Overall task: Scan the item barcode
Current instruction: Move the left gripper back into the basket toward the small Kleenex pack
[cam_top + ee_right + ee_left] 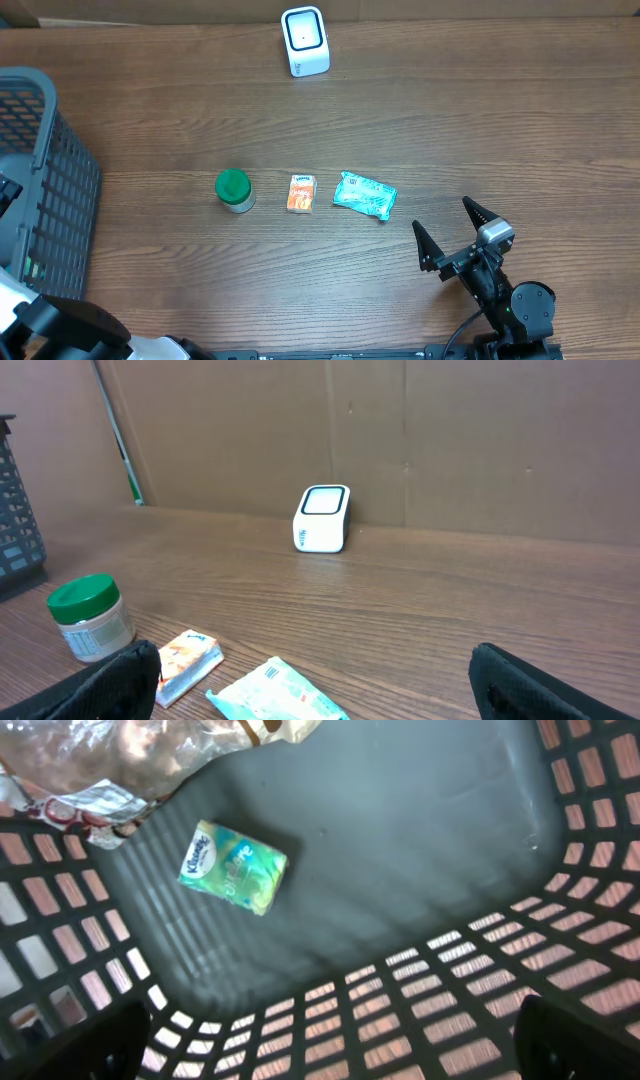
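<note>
Right arm idle, left moving over basket, jaws spread wide, nothing gripped. Right jaws well above tabletop (180, 110), near teal pouch (365, 195) but not touching. Left jaws aimed down into grey basket (50, 180), Kleenex pack (232, 866) lying on its floor. Green-lid jar (234, 190), orange packet (301, 193) and teal pouch sit in row mid-tabletop, apart. White scanner (305, 41) at far edge, well apart from them.
</note>
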Robot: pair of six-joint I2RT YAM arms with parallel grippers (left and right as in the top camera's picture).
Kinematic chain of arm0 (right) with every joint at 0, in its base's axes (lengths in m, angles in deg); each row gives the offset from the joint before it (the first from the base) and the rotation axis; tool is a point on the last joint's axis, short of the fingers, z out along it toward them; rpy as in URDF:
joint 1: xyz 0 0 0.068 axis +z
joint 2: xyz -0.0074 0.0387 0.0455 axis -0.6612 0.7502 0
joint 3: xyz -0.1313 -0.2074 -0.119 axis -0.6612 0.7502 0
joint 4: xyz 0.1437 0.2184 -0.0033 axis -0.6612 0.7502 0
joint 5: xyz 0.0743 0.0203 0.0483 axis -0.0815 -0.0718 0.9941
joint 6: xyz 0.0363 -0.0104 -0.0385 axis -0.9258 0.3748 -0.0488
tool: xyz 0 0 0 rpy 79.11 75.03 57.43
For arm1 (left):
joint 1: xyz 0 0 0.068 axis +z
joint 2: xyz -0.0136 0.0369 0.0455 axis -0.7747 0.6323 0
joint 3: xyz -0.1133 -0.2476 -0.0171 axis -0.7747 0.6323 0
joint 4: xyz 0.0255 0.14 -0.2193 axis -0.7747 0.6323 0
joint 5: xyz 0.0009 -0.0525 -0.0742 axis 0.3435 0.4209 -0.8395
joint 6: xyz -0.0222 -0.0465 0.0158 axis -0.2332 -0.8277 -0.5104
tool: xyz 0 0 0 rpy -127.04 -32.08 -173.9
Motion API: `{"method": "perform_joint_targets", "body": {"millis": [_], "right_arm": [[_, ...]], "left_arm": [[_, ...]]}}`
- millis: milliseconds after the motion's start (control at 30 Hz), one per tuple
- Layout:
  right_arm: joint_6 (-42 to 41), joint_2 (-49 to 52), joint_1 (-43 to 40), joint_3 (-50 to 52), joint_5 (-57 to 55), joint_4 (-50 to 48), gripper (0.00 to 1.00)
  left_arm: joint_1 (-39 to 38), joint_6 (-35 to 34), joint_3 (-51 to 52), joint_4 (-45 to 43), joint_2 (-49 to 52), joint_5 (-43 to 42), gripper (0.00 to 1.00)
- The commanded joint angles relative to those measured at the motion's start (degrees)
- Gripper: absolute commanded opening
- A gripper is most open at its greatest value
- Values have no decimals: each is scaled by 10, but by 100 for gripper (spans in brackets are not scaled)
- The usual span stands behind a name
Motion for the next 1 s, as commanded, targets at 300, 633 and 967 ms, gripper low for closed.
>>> {"method": "perform_joint_targets", "body": {"millis": [300, 633, 967], "right_arm": [[-4, -6, 2, 6, 3, -3, 100], [-4, -6, 2, 6, 3, -3, 100], [-4, -6, 2, 6, 3, -3, 100]], "left_arm": [[8, 11, 78, -83, 8, -9, 100], [25, 11, 92, -92, 77, 17, 90], [46, 11, 92, -94, 152, 114, 72]]}}
